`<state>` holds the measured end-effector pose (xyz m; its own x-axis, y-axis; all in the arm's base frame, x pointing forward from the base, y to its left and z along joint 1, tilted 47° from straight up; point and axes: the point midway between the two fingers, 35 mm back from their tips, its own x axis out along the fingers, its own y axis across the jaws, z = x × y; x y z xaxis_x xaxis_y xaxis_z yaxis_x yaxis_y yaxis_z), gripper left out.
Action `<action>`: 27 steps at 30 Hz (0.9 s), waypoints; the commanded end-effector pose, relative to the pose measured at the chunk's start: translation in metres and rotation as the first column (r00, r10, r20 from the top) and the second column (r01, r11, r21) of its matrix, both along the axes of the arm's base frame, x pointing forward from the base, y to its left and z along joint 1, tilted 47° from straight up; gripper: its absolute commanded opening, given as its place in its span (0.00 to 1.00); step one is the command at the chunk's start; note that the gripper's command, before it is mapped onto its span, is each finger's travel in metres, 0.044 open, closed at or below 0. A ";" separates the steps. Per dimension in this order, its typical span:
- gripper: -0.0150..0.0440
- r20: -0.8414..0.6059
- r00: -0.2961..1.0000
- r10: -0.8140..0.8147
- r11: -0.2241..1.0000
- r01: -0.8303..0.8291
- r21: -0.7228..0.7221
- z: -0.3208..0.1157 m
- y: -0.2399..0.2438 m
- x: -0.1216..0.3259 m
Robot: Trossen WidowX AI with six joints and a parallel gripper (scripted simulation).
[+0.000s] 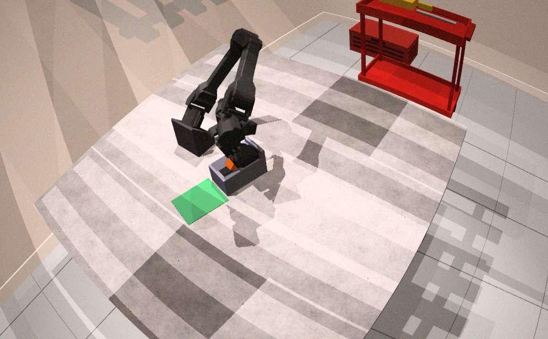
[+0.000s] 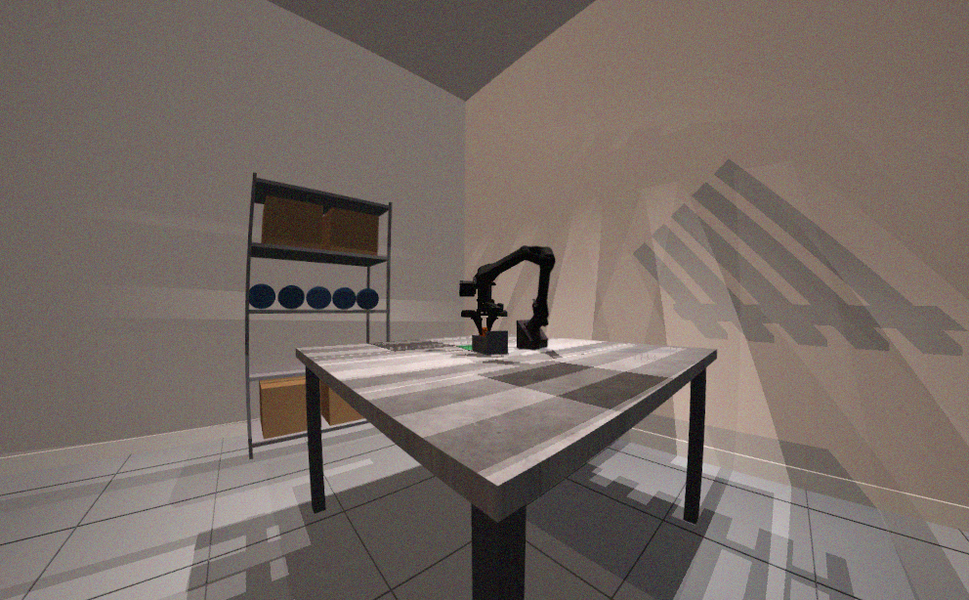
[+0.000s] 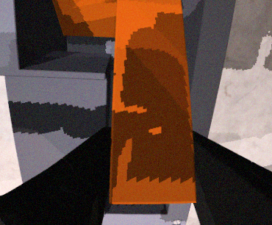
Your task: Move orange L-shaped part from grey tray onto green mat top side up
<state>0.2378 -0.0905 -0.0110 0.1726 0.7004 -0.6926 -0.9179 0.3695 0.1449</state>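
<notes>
In the top view, the pale grey table [image 1: 331, 236] [image 2: 503, 440] under me fills the middle of the frame, crossed by light bands and darker shadow patches. My base [image 1: 191, 138] [image 2: 531, 335] stands on it, left of centre at the top. Nearer the centre sits the grey tray [image 1: 246, 179] [image 2: 489, 342] [image 3: 56, 88]. Just beside the tray, toward the lower left, the green mat [image 1: 200, 202] [image 2: 466, 348] lies flat.

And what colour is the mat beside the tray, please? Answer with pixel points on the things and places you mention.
Green; the mat [image 1: 199, 201] [image 2: 466, 348] shows best in the top view.
</notes>
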 end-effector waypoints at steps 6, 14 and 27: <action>0.35 0.001 1.000 0.000 1.000 0.000 -0.001 0.000 0.000 0.000; 0.25 0.001 1.000 0.000 1.000 0.000 -0.001 0.001 -0.001 0.000; 0.25 0.000 1.000 -0.004 1.000 0.004 0.003 0.013 -0.014 -0.003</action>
